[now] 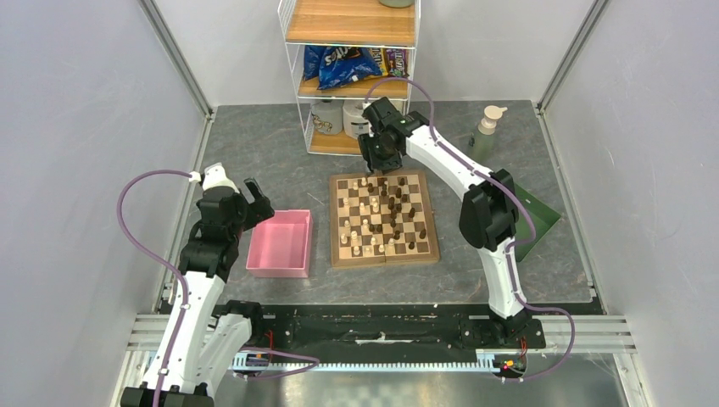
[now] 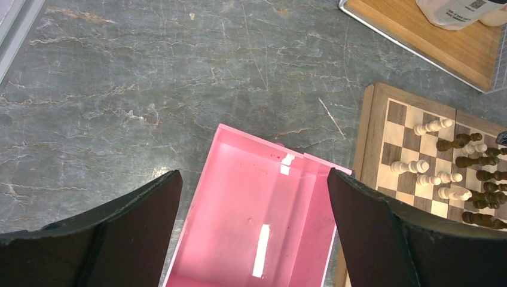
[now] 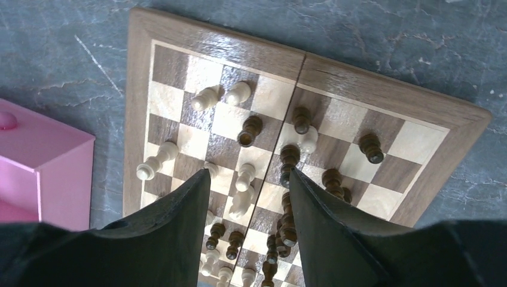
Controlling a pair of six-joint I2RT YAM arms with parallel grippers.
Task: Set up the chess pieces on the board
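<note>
Grey marbled tabletop, walled bay; board at centre of top view, pink tray to its left. Right gripper half open, closing, over upper part of board; cream pieces show in gap between fingers; contact cannot be told; nothing clamped. Left gripper released, empty, above tray. Risk: fingers far broader than chess pieces; descent or closing in crowded cluster likely topples neighbours. Pieces cream and dark, intermixed, unsorted; cream ones stand upright.
</note>
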